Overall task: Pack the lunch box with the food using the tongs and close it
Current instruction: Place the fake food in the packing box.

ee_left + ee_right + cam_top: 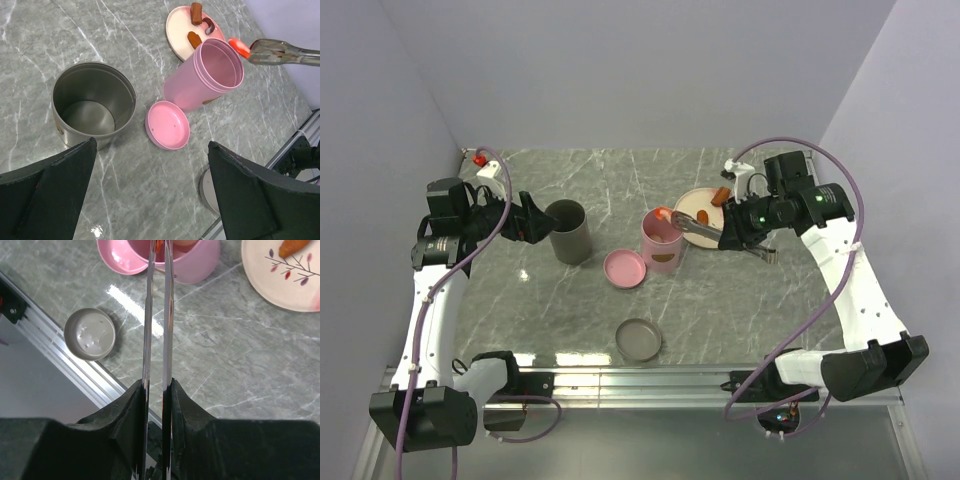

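Observation:
The pink lunch box (663, 245) (205, 75) stands open mid-table, and its pink lid (624, 268) (167, 125) lies just left of it. My right gripper (728, 235) (157, 385) is shut on the grey tongs (705, 228) (157, 315). The tongs' tips pinch a red piece of food (664, 213) (239, 46) at the box's rim. More food (194, 39) (295, 246) lies on the plate (700, 205) (180, 30) behind the box. My left gripper (535, 220) (151, 144) hangs open and holds nothing, left of a grey canister.
A grey canister (570, 230) (92, 107) stands open left of the lunch box. Its grey lid (638, 340) (90, 334) lies near the front edge by the metal rail (640, 380). A red and white device (485, 165) sits in the back left corner.

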